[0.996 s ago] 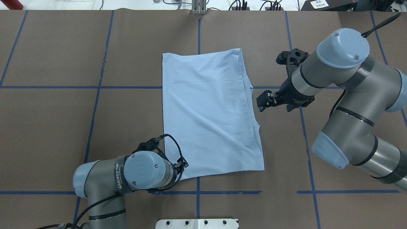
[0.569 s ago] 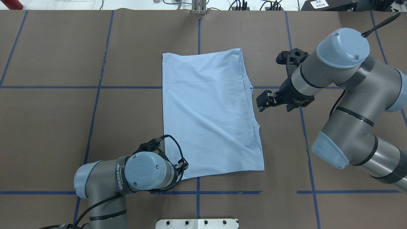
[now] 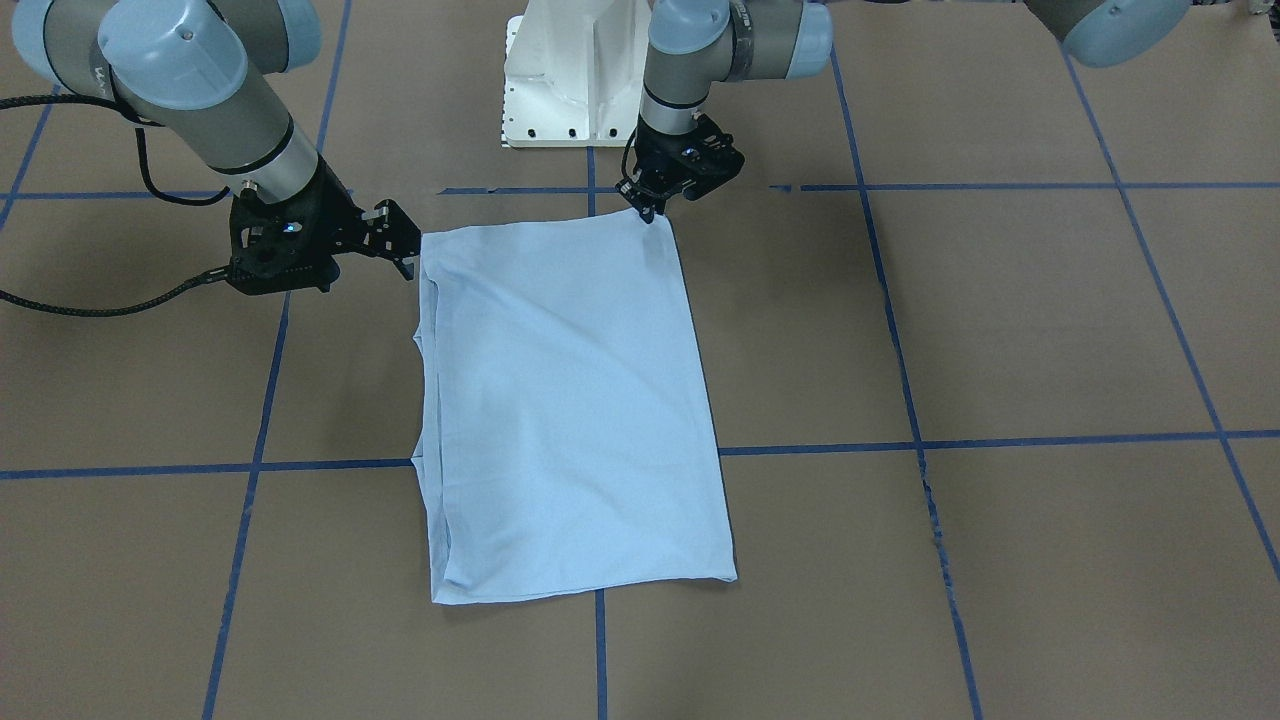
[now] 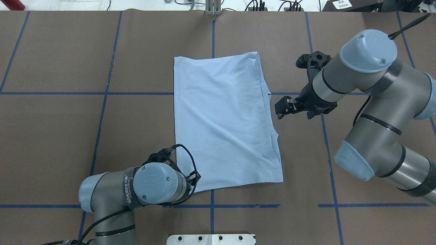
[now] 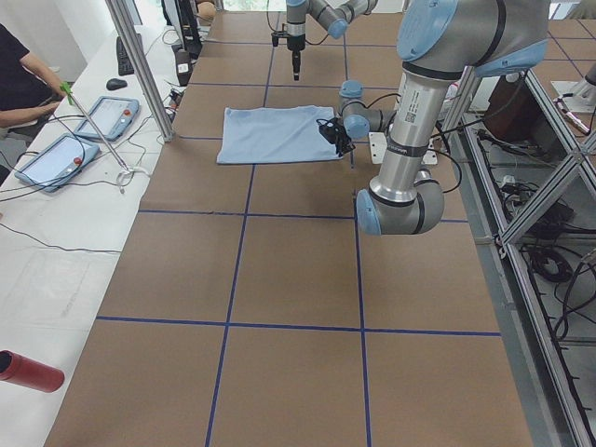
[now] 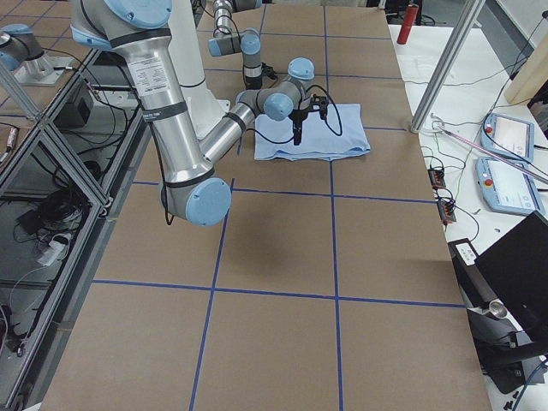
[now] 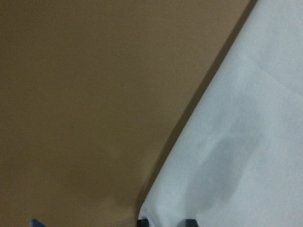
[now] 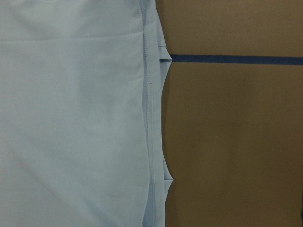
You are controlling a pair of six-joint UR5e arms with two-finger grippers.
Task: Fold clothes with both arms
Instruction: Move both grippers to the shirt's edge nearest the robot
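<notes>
1. T-shirt (image 4: 224, 119): light blue, folded into a long rectangle. You find it lying flat near the middle of the table (image 4: 51, 136), its short edges toward and away from the robot. The stacked layers and a stitched hem run along the side nearest the right arm.
2. Left gripper (image 3: 650, 212): it points straight down at the shirt's near corner on the robot's left, tips right at the cloth's edge. Your left wrist view shows two dark fingertips (image 7: 189, 221) at the bottom of the picture with cloth between them. You cannot tell whether they pinch the fabric.
3. Right gripper (image 4: 280, 109): jaws apart, holding nothing. It sits just beside the shirt's layered edge, about midway along it, and does not touch the cloth.
4. Table covering: brown, marked into large squares by blue tape lines (image 4: 102, 102).
5. White pedestal base (image 3: 570, 80): it stands at the robot's edge of the table, near the left arm's wrist.
</notes>
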